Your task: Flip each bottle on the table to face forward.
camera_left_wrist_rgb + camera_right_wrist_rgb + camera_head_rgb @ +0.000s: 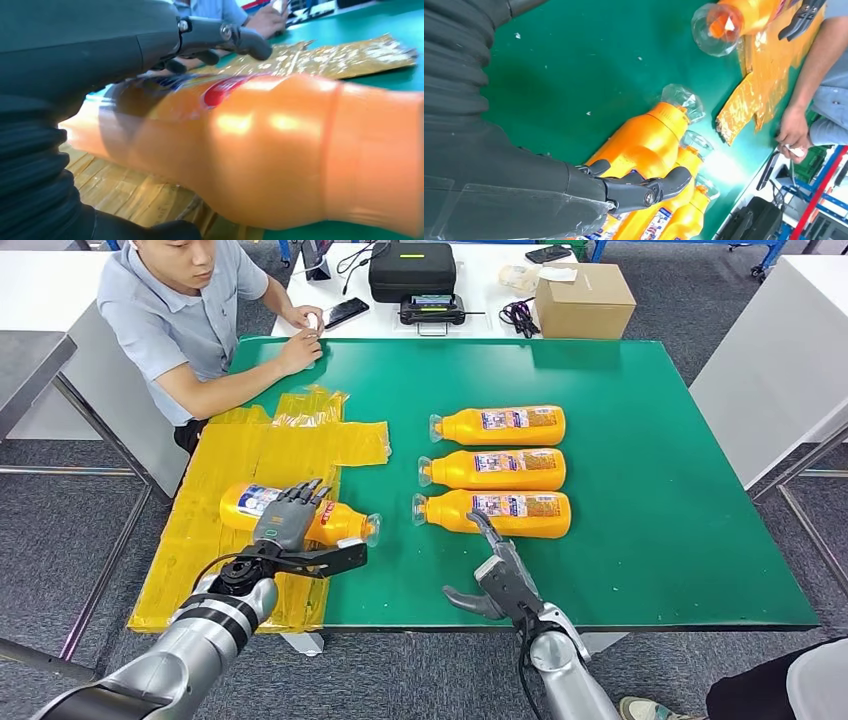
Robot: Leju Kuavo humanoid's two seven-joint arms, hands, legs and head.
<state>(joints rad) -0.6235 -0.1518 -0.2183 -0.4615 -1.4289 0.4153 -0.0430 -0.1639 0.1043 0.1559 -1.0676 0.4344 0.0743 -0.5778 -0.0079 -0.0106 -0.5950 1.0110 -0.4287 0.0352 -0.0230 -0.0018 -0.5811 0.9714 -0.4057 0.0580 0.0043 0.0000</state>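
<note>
I'm gripping the fourth bottle [300, 517] on the bench under my left hand [285, 522]; my right hand [495, 575], empty and open, is hovering beside the row [497, 471]. Next I judge: rolling it label-up.

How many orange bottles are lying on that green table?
4. Three lie in a row right of centre: the far bottle, the middle bottle and the near bottle. The fourth bottle lies on the yellow sheet under the left hand.
</note>
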